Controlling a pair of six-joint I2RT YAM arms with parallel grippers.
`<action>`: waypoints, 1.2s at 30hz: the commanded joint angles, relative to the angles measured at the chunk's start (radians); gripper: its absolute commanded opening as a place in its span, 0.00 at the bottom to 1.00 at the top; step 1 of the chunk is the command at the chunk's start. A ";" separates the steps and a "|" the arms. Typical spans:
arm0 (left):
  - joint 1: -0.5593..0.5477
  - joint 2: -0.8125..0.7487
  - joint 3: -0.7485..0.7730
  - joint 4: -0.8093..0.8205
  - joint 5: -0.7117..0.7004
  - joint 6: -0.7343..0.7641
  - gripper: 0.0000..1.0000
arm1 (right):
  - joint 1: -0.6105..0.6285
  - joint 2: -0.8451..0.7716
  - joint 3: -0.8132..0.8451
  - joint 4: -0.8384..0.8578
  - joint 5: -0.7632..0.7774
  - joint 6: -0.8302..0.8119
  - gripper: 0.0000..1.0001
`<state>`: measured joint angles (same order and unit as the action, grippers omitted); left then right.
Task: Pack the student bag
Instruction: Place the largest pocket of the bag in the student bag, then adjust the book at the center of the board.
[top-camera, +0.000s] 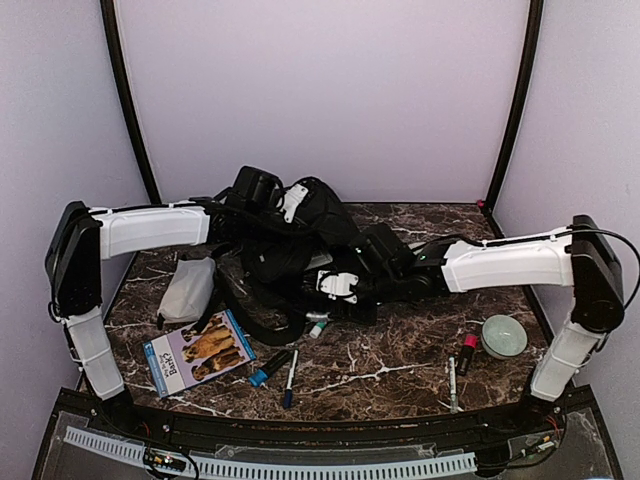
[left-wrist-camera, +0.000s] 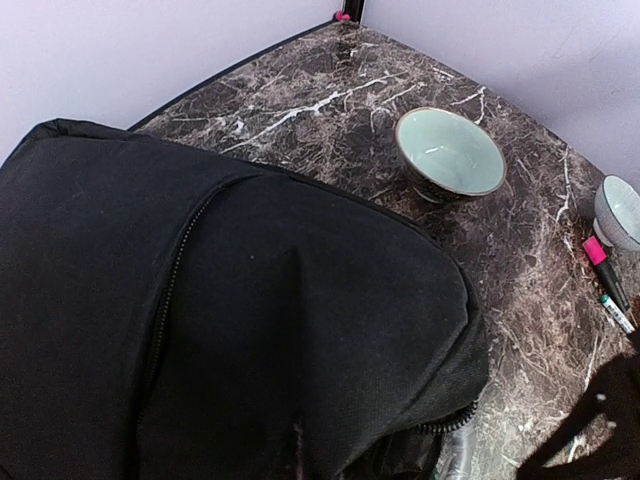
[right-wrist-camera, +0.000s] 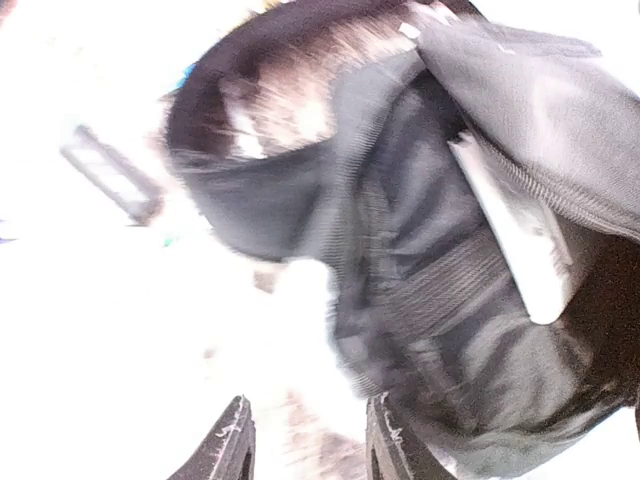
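The student bag (top-camera: 300, 235) lies just left of the right gripper (right-wrist-camera: 308, 448), whose jaws are parted and empty. The left gripper (top-camera: 258, 188) sits clenched atop it.

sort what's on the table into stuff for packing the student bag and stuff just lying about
Likely for packing: student bag, book, grey pouch, blue marker, pen, pink marker.
Likely just lying about: bowl beside the pink marker, second bowl farther back.

You've got a dark marble table (top-camera: 400, 375) with the backpack (top-camera: 320, 220) mid-back, a grey pouch (top-camera: 187, 290) and book (top-camera: 197, 352) left, a pen (top-camera: 290, 378) in front, bowl (top-camera: 503, 336) right
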<state>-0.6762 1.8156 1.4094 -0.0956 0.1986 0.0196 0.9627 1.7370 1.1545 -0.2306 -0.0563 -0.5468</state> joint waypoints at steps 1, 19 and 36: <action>0.039 0.089 0.086 0.013 -0.046 0.015 0.00 | 0.001 -0.133 -0.074 -0.082 -0.200 0.072 0.39; 0.044 -0.072 0.097 -0.241 -0.028 -0.180 0.63 | -0.074 -0.267 -0.184 -0.002 -0.268 0.102 0.42; 0.204 -0.642 -0.367 -0.830 -0.278 -0.647 0.92 | -0.029 -0.018 0.129 -0.150 -0.366 0.210 0.45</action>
<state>-0.5491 1.2591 1.1233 -0.7525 -0.0727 -0.4824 0.8986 1.6524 1.1660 -0.3336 -0.3805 -0.3851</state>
